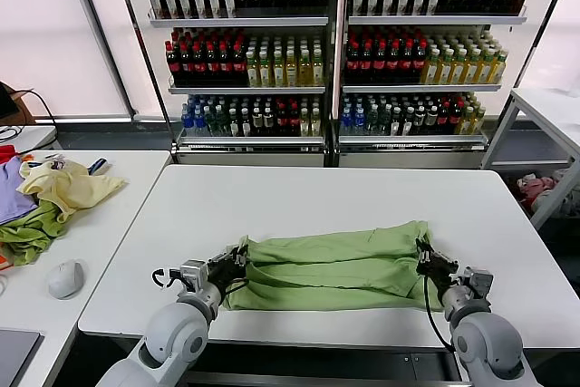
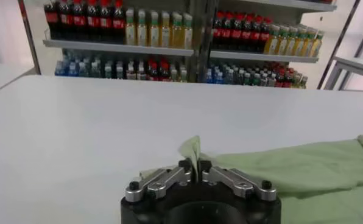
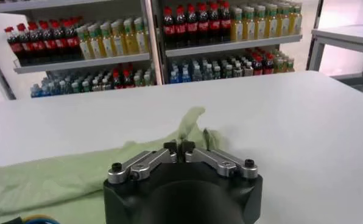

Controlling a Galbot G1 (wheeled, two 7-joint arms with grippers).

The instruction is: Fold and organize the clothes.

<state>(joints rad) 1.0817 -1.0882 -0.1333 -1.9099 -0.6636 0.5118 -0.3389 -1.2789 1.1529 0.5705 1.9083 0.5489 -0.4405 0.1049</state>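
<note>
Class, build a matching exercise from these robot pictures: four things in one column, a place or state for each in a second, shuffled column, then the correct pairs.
Things
1. light green T-shirt
2. left gripper
3. right gripper
4. pale yellow garment

Places or states
A. shut on the shirt's right end
B. heaped on the side table
C. lying folded across the white table
D. shut on the shirt's left end

Pairs: 1-C, 2-D, 3-A, 4-B

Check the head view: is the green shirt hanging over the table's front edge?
No: the green shirt lies wholly on the white table, with bare tabletop showing between its front hem and the table's edge.
</note>
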